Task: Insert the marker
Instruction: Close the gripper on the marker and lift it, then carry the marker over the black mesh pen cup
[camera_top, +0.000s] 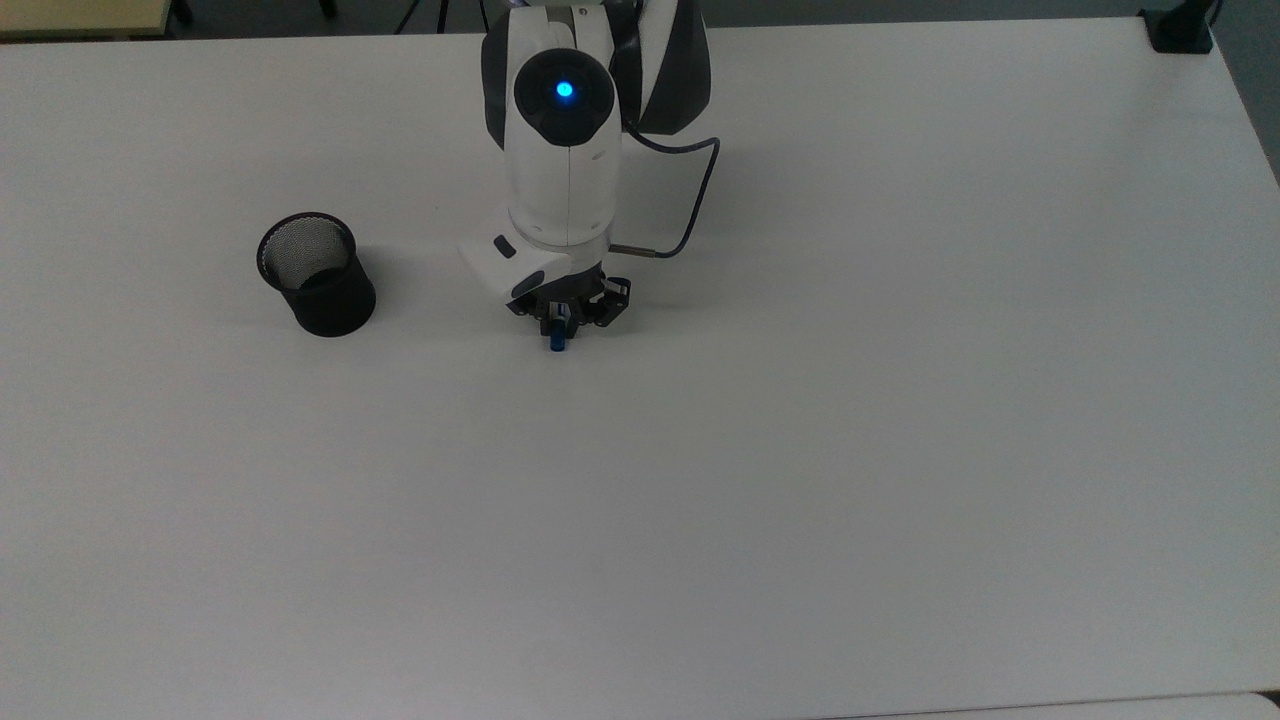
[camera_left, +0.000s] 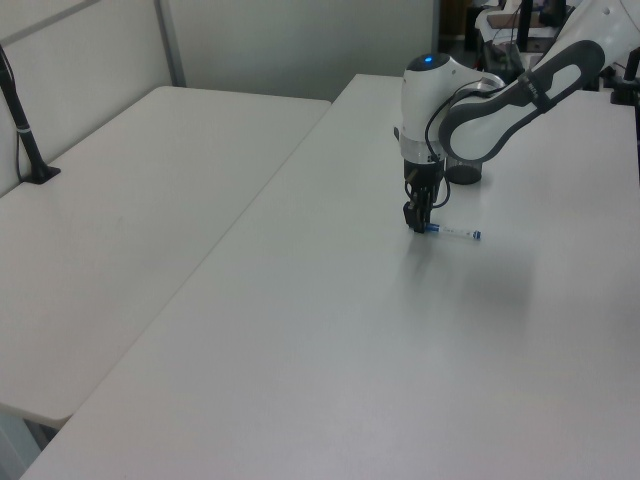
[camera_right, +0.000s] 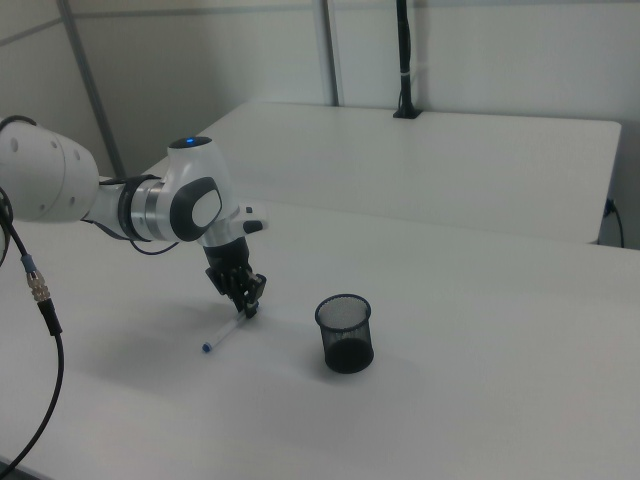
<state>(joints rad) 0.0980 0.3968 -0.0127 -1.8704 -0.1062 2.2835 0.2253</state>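
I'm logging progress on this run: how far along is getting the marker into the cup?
Early stage. Done: the gripper is down at the capped end of the marker. In hand: the grasp itself; the marker lies flat on the table, not lifted. Left: lifting it, carrying it to the black mesh cup toward the top view's left, which stands empty, and dropping it in.

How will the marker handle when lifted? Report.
The marker looks slim and rigid: should lift unbent. Round barrel, lying flat on the table: a nudge may roll it. The gripper is near one end, so it may tilt.
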